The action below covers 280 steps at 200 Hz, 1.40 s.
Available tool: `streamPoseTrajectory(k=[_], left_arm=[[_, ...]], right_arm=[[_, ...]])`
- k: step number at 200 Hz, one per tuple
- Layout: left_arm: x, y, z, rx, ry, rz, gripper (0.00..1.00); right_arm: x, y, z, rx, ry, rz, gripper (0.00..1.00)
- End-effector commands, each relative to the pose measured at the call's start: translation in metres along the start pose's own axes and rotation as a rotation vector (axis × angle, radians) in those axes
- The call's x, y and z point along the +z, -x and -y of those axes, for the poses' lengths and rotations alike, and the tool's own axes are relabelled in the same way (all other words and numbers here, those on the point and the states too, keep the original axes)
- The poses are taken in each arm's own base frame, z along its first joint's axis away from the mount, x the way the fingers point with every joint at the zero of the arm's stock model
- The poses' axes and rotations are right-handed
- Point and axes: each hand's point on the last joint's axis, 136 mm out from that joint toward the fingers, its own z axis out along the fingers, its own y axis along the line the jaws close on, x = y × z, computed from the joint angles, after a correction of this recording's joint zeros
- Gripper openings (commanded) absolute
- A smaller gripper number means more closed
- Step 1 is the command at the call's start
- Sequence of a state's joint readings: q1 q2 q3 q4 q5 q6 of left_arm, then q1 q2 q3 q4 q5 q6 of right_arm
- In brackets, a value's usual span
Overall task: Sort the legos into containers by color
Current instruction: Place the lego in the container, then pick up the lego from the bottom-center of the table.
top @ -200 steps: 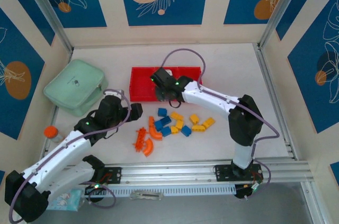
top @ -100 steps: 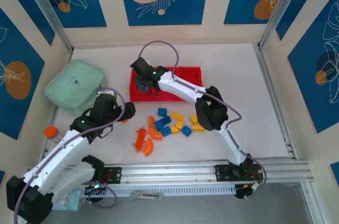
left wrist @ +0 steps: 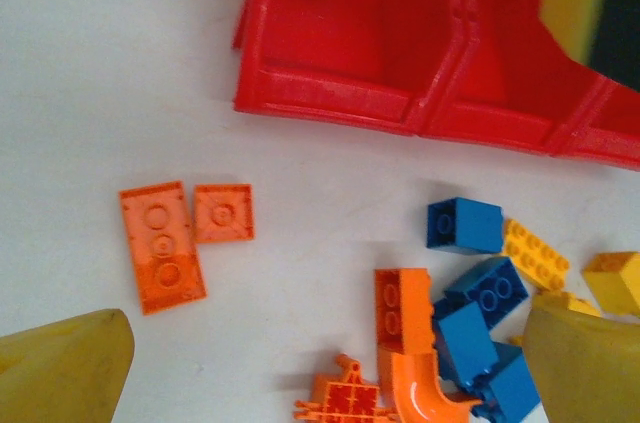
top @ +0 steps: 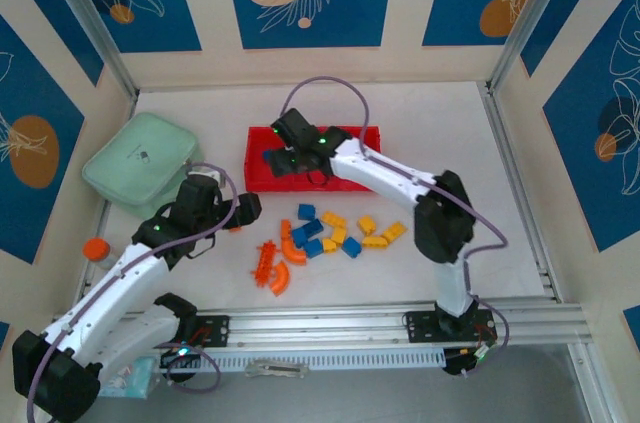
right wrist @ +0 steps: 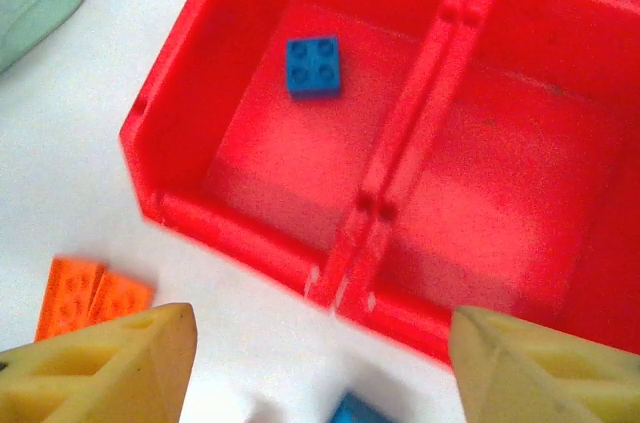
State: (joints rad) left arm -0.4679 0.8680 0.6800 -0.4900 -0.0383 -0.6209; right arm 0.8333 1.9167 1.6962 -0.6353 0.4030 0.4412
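Right end effector point(right wrist: 320, 353) hangs over red tray point(right wrist: 400, 158) — jaws apart; left end effector point(left wrist: 325, 343) also spread

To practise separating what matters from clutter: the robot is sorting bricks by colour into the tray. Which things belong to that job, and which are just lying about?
Belonging to the job: red tray; blue brick in its left-end compartment; loose blue bricks; yellow bricks; orange pieces.

Just lying about: mint-green case; small round orange thing by the left wall.
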Motion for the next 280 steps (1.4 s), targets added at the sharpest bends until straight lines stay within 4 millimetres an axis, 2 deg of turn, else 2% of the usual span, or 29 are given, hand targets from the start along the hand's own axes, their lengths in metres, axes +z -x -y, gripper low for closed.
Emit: streamPoseTrajectory(k=[1,45,77,117,158,194,225,280], left_arm=[[-0.003,0.004,0.024,0.000,-0.110,0.002,0.99],[-0.001,-0.008,0.037,-0.008,-0.162,-0.006,0.99],[0.002,-0.018,0.047,-0.010,-0.186,-0.003,0.99],[0.007,-0.031,0.060,0.000,-0.200,-0.014,0.99],[0.012,-0.042,0.066,-0.022,-0.196,-0.023,0.99],[0.018,-0.049,0.070,-0.024,-0.187,-0.043,0.99],[0.019,-0.051,0.067,-0.028,-0.170,-0.038,0.99],[0.018,-0.051,0.056,-0.052,-0.139,-0.019,0.99]], right_arm=[[-0.031,-0.018,0.007,0.021,0.053,-0.026,0.69],[-0.064,-0.089,0.041,0.056,0.017,-0.149,0.69],[-0.079,-0.144,0.056,0.049,-0.011,-0.249,0.69],[-0.088,-0.201,0.061,0.051,-0.007,-0.352,0.66],[-0.088,-0.242,0.057,0.034,0.002,-0.408,0.62],[-0.076,-0.254,0.047,-0.024,0.029,-0.428,0.61],[-0.063,-0.244,0.062,-0.076,-0.084,-0.401,0.62],[-0.040,-0.226,0.068,-0.122,-0.103,-0.376,0.65]])
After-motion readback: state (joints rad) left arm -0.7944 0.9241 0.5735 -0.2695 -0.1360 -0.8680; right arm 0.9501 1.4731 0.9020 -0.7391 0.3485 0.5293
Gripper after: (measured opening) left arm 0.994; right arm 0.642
